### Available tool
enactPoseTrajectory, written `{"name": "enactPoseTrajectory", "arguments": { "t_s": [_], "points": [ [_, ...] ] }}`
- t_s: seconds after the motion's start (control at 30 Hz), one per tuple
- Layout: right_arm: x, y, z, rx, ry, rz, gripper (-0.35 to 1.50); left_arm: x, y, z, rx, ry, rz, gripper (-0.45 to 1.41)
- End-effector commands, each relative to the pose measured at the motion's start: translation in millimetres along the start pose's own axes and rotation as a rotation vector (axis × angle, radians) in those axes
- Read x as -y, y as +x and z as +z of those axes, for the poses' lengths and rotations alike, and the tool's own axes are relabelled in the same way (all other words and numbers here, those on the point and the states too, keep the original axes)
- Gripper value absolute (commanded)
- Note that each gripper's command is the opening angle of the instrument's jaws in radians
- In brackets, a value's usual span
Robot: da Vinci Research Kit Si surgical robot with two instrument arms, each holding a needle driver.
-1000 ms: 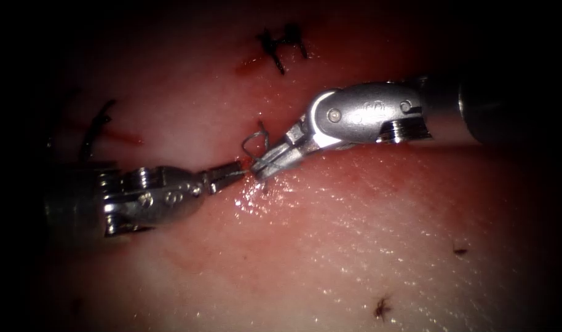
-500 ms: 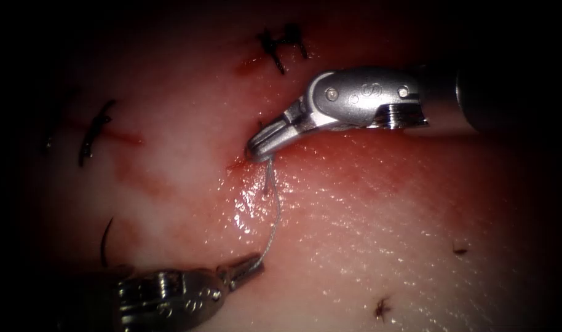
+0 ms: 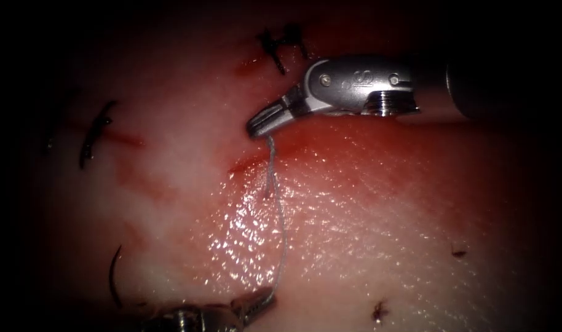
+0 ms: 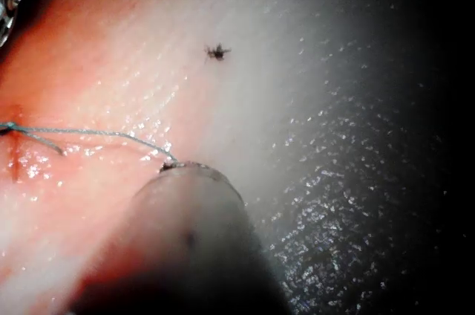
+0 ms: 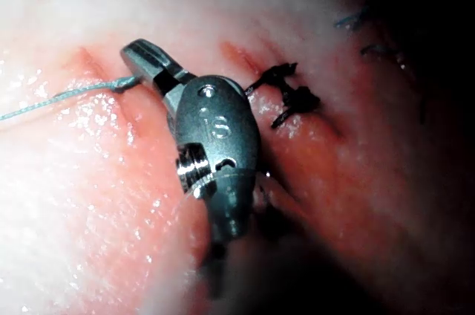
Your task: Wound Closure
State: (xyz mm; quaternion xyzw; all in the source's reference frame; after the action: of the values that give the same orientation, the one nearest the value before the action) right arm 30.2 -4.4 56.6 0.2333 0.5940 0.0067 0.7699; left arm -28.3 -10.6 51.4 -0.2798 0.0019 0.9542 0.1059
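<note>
both tools pinch the thread [image 3: 275,203] tight: right tool [image 3: 259,126] above the cut [image 3: 247,163], left tool [image 3: 259,301] below it. needle [image 3: 114,273] lies left of the cut.

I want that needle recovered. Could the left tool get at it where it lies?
Probably not yet: the left tool is shut on the thread, taut to the right tool. The needle trails nearby on that thread.

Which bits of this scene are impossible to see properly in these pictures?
- Left tool: body cut off by the endoscope view's bottom edge.
- Its jaws, left wrist view: hidden behind its own shaft, where the thread ends.
- Needle: lower end lost in shadow, endoscope view.
- Right tool: shaft fades into darkness.
</note>
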Motion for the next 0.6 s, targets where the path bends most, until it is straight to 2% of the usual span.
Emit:
{"name": "enactPoseTrajectory", "arguments": {
  "t_s": [0.03, 0.17, 0.3, 0.6],
  "points": [
    [-0.2, -0.9, 1.1, 0.002, -0.008, 0.011, -0.35, -1.1, -0.1, 0.8, 0.004, -0.012, 0.005, -0.45],
    [-0.3, -1.6, 1.3, 0.009, -0.011, 0.032, -0.35, -2.6, -0.6, 0.1, 0.016, -0.031, 0.020, -0.45],
    [-0.3, -1.4, 1.1, 0.008, -0.020, 0.036, -0.35, -4.3, -0.8, -2.4, 0.012, -0.051, 0.031, -0.45],
    [-0.5, -0.8, 0.7, 0.005, -0.039, 0.051, -0.35, -6.7, 1.1, -4.5, 0.017, -0.058, 0.028, -0.45]
  ]
}}
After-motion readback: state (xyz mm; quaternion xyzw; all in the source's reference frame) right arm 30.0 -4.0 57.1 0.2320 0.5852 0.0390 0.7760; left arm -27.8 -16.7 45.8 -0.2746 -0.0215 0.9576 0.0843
